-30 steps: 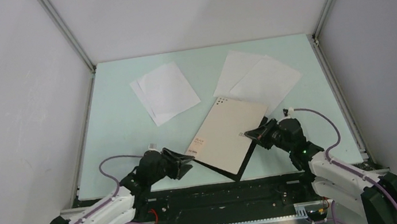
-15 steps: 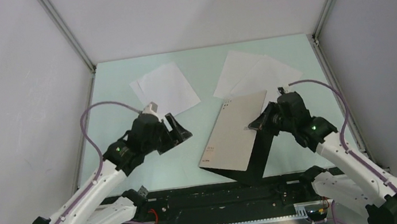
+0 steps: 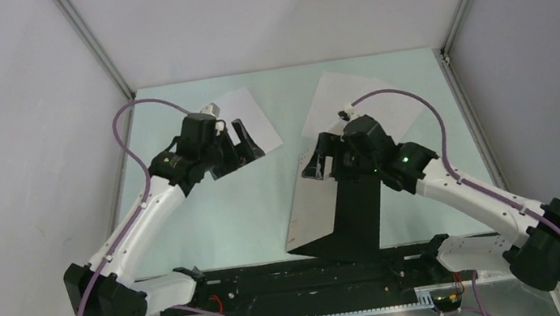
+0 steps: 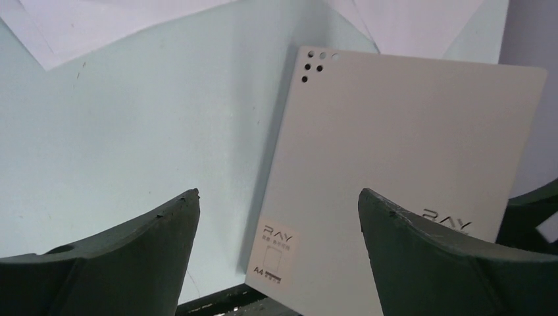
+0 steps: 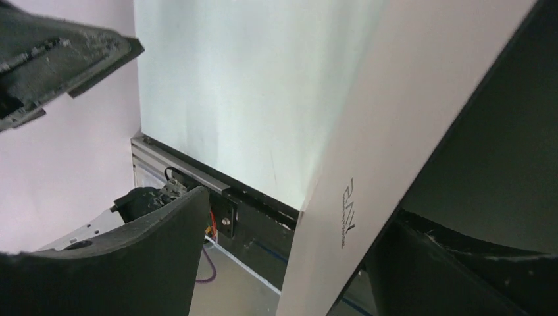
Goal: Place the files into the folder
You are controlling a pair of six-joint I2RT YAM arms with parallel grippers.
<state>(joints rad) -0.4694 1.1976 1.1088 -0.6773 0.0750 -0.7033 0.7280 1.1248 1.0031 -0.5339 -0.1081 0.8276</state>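
Observation:
The folder (image 3: 312,207) lies near the front middle, its beige cover lifted steeply over the black inside (image 3: 359,213). My right gripper (image 3: 316,161) is at the cover's top edge. In the right wrist view the right gripper (image 5: 303,204) is open, and the cover (image 5: 408,99) runs between its fingers beside the right one. My left gripper (image 3: 247,148) hangs open over the left files (image 3: 251,117), partly hiding them. More files (image 3: 342,93) lie at the back right. The left wrist view shows the left gripper (image 4: 276,194) holding nothing, with the folder cover (image 4: 395,145) beyond it.
The pale green mat (image 3: 219,215) is boxed in by white walls on the left, back and right, with metal posts (image 3: 95,47) in the corners. A black rail (image 3: 293,283) with cables runs along the near edge.
The right arm swung the cover up from flat to steeply raised, then its jaws came apart. The left arm rose and moved back over the left sheets, opening wider.

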